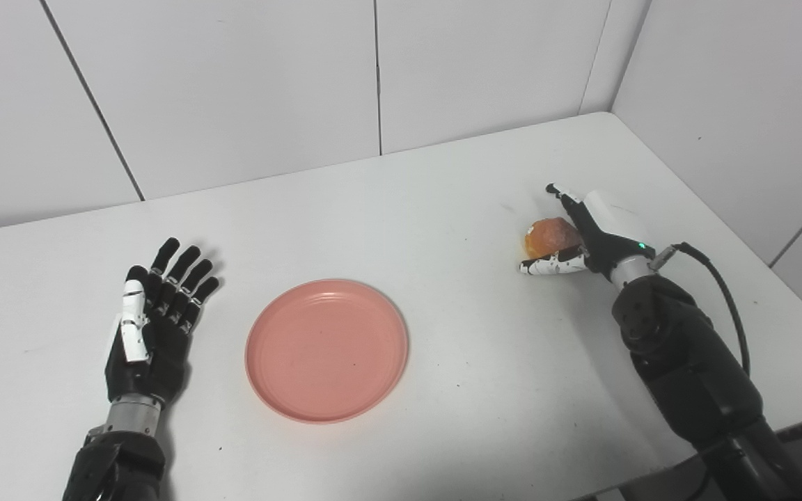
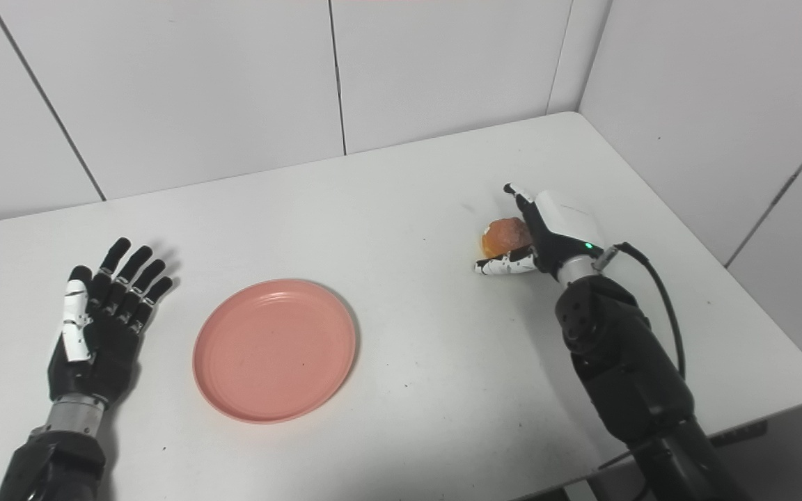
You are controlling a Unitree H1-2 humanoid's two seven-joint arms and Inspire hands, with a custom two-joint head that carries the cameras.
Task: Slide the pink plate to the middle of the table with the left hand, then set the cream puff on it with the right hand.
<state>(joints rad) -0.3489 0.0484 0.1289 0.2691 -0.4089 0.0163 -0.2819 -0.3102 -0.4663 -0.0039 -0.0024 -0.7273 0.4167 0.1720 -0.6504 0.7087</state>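
A round, shallow pink plate (image 1: 326, 350) lies flat near the middle of the white table (image 1: 443, 181). The black-and-white left hand (image 1: 154, 327) rests just beside it on the left, fingers spread and holding nothing. Well to the right, the right hand (image 1: 585, 236) cups a golden-brown round cream puff (image 1: 549, 236), thumb below and fingers above, down at the tabletop.

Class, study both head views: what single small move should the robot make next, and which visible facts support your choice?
Probably close the right hand on the cream puff and lift it slightly. Its fingers lie around the puff, though a firm grip cannot be confirmed. The pink plate already sits near the table's middle, bare, and the left hand lies open beside it, not touching.
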